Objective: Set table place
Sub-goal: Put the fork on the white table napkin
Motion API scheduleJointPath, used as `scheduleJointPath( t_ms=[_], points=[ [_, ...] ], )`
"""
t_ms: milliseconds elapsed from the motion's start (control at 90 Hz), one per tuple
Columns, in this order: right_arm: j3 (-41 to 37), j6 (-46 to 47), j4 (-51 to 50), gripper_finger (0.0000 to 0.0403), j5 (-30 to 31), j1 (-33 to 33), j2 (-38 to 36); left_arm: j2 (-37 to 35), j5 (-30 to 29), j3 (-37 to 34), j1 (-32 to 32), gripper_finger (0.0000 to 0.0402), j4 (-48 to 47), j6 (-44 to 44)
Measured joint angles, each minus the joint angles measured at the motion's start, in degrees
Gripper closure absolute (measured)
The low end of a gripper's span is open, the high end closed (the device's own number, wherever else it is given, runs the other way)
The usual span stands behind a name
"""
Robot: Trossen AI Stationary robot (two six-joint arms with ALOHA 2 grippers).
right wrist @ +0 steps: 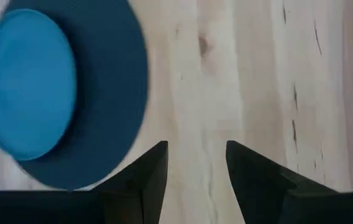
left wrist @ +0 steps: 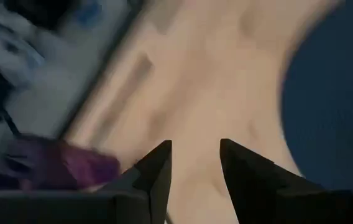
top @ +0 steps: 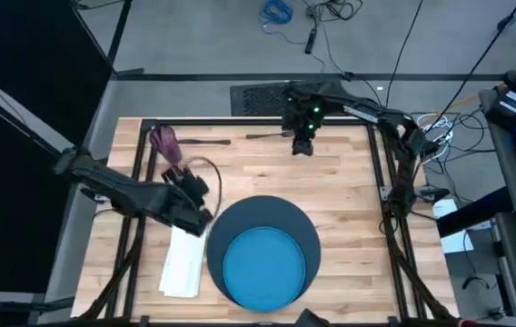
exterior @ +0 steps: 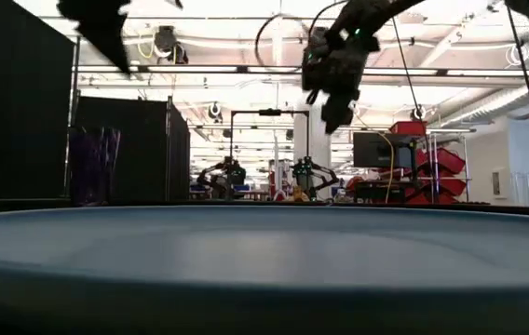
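Butcher-block table (top: 349, 209); workshop beyond

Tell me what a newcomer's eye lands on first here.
First, the bright blue plate on the dark blue round mat at the near middle of the table, with the white folded napkin just left of it. Next, the left gripper open above the napkin's far end, and the right gripper open over the far edge.
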Motion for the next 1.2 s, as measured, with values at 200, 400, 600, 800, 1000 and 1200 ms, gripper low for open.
scheduleJointPath(
  t_ms=[200,400,600,800,1000,1200],
  points=[
    [-8.5,-5.4,13.8,0.0255,-10.0,-0.4,-6.7,-7.8,-13.5,-4.1,1.7,0.0279,12.4,7.7],
    [-18.8,4.2,31.5,0.0255,-9.5,-0.4,-8.0,-8.4,-18.9,-9.3,7.3,0.0278,20.7,17.9],
    [-24.1,12.8,36.9,0.0255,-0.5,1.2,-8.1,-5.1,-19.1,-11.0,12.8,0.0278,22.7,21.8],
    [-24.3,14.0,39.1,0.0255,1.3,3.2,-11.1,-1.4,-6.5,-11.0,21.1,0.0278,44.0,49.3],
    [-24.3,12.7,41.3,0.0255,7.0,3.8,-19.3,1.4,12.8,-11.0,30.6,0.0278,60.8,63.9],
    [-30.2,11.5,42.5,0.0255,7.0,2.2,-30.3,1.4,19.6,-11.0,39.6,0.0278,61.7,64.3]
  ],
)
